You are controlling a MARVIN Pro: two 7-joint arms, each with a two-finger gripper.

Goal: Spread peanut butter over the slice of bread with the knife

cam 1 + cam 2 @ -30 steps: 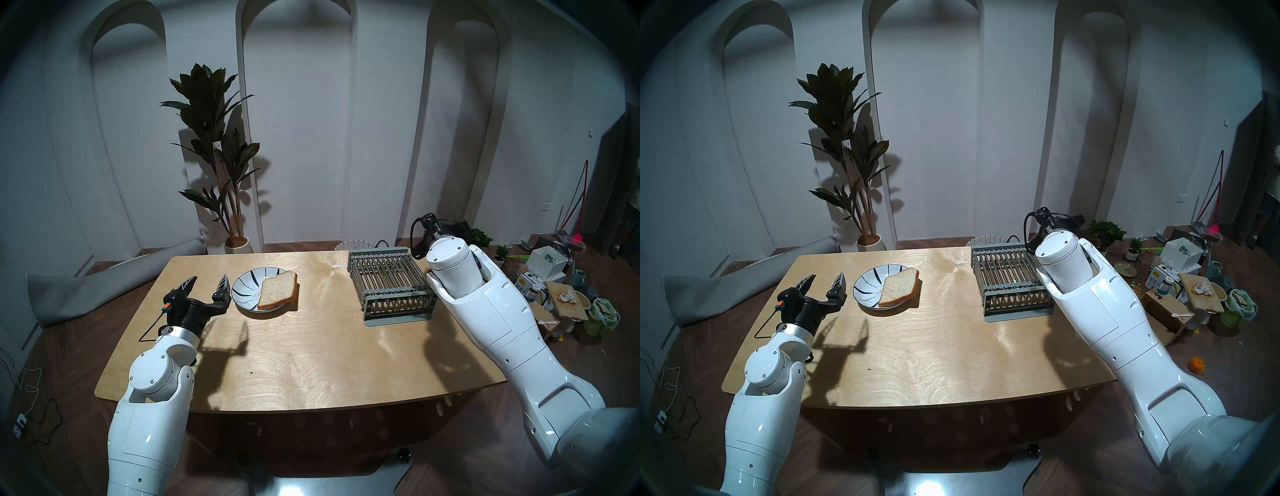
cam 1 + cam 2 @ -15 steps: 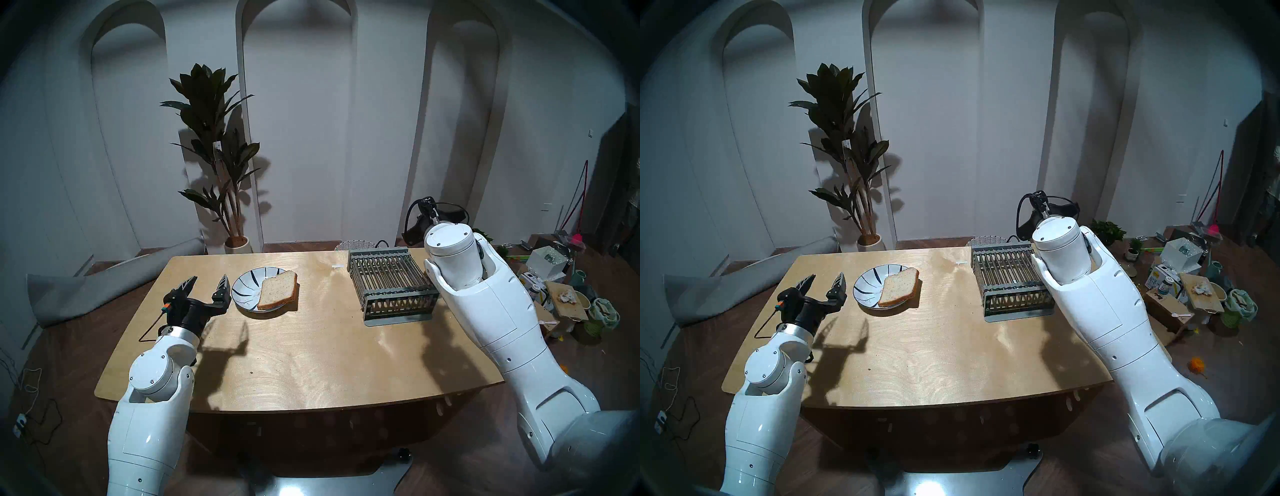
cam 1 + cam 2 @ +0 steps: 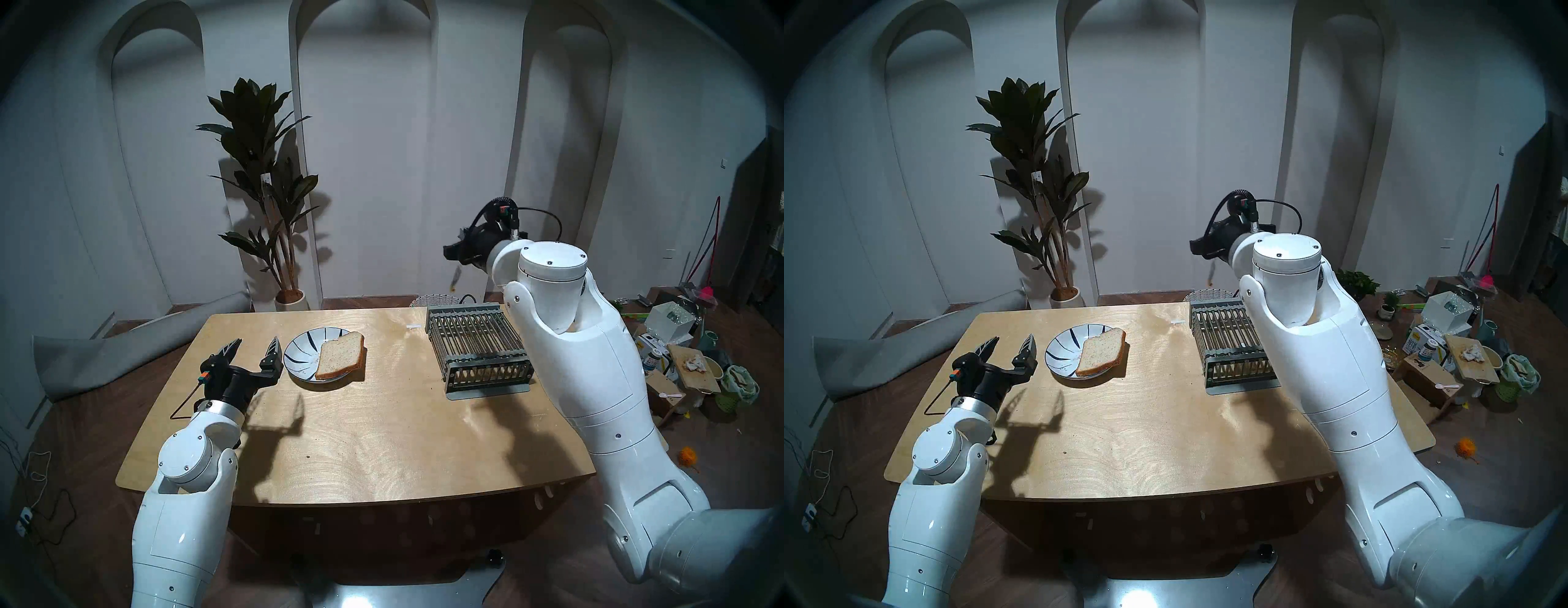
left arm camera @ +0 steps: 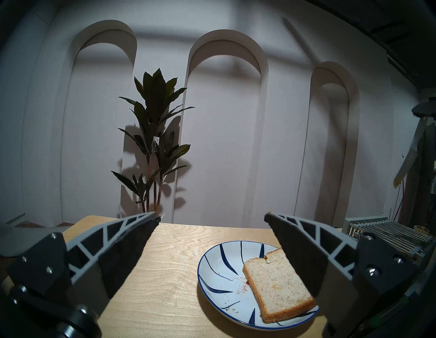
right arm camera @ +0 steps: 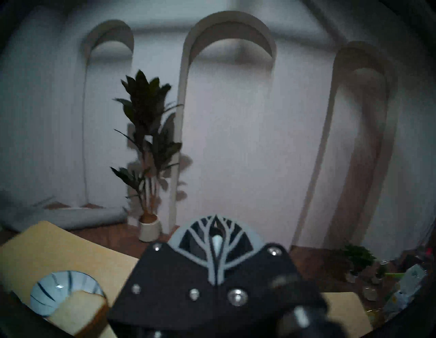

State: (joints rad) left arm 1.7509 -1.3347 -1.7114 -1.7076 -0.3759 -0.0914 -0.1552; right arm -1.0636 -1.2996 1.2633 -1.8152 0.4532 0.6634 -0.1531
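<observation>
Bread slice (image 3: pixel 340 356), still bare of any visible spread, lies on the right side of the striped plate (image 3: pixel 299 356) on the table (image 3: pixel 360 424). Knife (image 4: pixel 409 155) hangs blade-down, a tan-orange trace at its tip, from the right gripper (image 3: pixel 456 254), whose fingers are clenched on its handle high above the rack (image 3: pixel 481 350). Left gripper (image 3: pixel 253 347) rests beside the plate with fingers spread and empty; the spreading itself appears not yet begun.

I'm looking at a light wooden table (image 3: pixel 360 433). On its left part sits a white plate with dark blue strokes (image 3: pixel 299 356). At the far right stands a grey metal wire rack (image 3: pixel 479 346) on a flat grey base.
</observation>
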